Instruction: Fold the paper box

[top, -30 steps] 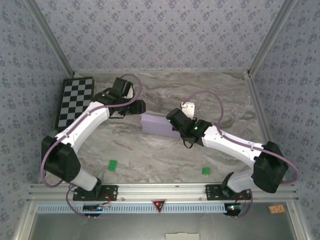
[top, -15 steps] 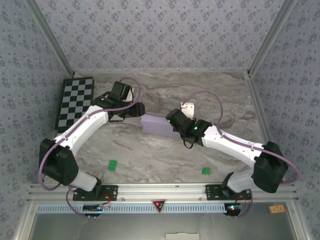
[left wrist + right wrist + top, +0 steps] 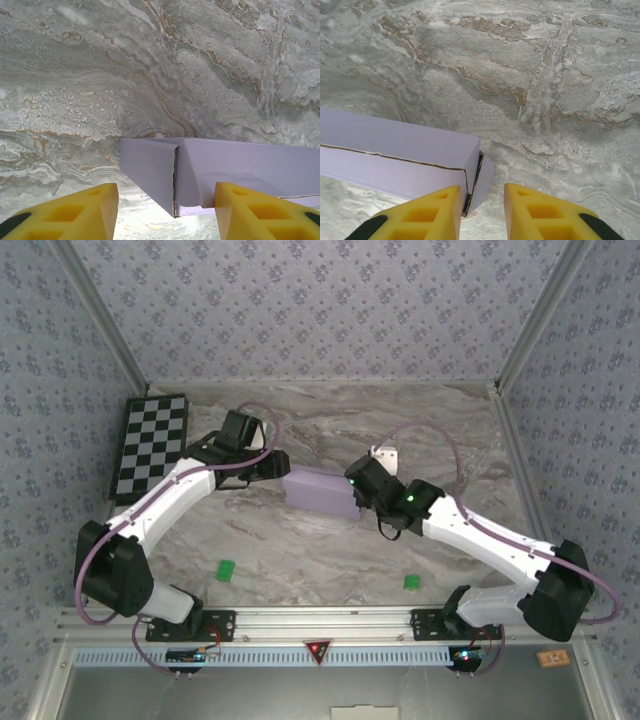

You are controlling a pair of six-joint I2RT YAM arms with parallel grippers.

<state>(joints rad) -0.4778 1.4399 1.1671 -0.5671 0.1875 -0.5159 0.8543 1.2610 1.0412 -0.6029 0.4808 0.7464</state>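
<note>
The paper box [image 3: 318,488] lies flat on the marble table, folded into a long lavender block. My left gripper [image 3: 272,468] is at its left end. In the left wrist view the box's corner [image 3: 165,165] sits between my open yellow fingers [image 3: 75,212]. The right-hand one is against the long side and the other stands clear. My right gripper [image 3: 358,488] is at the box's right end. In the right wrist view the end flap [image 3: 484,177] stands slightly ajar between my open fingers [image 3: 545,212], and the seam of the box [image 3: 395,157] runs along its top.
A black-and-white checkerboard [image 3: 150,445] lies at the table's left edge. Two small green markers [image 3: 225,569] [image 3: 411,582] sit near the front. A small white piece [image 3: 384,454] is fixed to the right wrist. Patterned walls close in the sides and back.
My right gripper has opened from shut at the box's right end, and that arm has shifted a little to the right. The left gripper has moved in on the left end, jaws somewhat narrower.
</note>
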